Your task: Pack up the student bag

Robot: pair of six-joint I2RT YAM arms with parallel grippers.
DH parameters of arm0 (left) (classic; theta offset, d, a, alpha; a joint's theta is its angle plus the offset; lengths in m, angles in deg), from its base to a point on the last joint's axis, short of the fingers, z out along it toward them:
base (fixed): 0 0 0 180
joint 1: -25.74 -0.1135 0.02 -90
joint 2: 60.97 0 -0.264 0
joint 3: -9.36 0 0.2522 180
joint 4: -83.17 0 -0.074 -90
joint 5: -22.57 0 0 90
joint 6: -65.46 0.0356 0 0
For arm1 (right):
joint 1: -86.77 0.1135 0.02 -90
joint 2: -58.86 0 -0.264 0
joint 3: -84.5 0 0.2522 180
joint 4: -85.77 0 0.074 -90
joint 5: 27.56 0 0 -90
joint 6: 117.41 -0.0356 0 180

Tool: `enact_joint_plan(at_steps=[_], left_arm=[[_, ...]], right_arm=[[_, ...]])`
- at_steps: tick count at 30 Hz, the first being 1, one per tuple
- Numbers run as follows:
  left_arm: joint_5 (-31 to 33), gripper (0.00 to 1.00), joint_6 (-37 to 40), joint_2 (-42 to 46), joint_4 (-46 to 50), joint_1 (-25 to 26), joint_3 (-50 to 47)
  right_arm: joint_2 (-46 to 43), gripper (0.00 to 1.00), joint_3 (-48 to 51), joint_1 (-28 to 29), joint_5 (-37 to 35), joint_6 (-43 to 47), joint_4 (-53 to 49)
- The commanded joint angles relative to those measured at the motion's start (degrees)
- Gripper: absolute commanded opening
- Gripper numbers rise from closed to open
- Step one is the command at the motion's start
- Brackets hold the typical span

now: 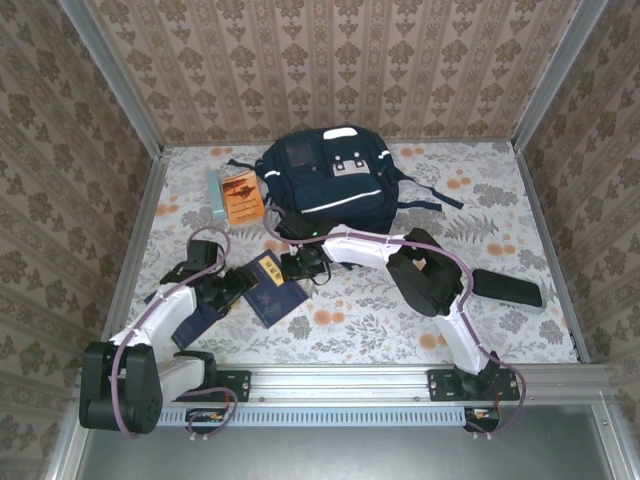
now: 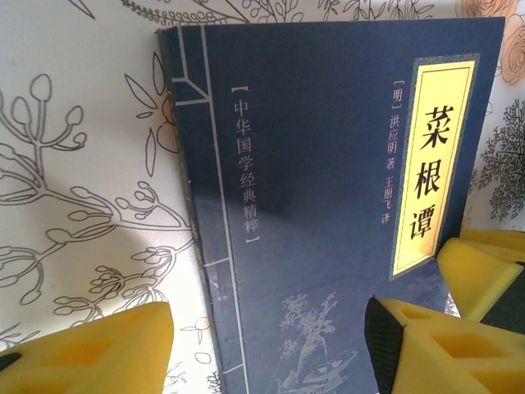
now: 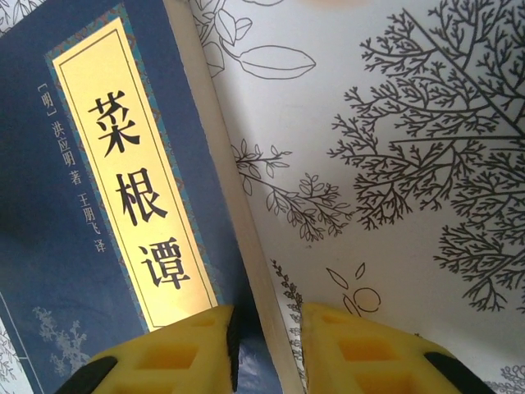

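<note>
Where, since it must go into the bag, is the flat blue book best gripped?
At its cream page edge, coming from the right arm's side. The blue book lies flat on the table, so only a thin edge offers a pinch; the right pincer straddles it.

White-shelled arms (image 1: 355,243) with black joint housings (image 1: 425,280), lilac cables (image 1: 150,308) running alongside, and yellow hollow-celled foam fingers (image 3: 164,357)
</note>
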Motion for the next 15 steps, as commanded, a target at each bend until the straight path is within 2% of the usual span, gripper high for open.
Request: enact_joint_plan(at_steps=[1,15], left_arm=[[-1.3,0.65,-1.0,-0.9,-1.5,-0.3,-1.3],[-5.0,0.62,-0.6,-3.7,-8.0,-0.3,-3.1]], right_arm=[[2.3,0.26,-1.3,-0.3,-0.7,-0.4,-2.7],[3.7,0.21,-0.6,-1.1,0.2,-2.0,-2.7]])
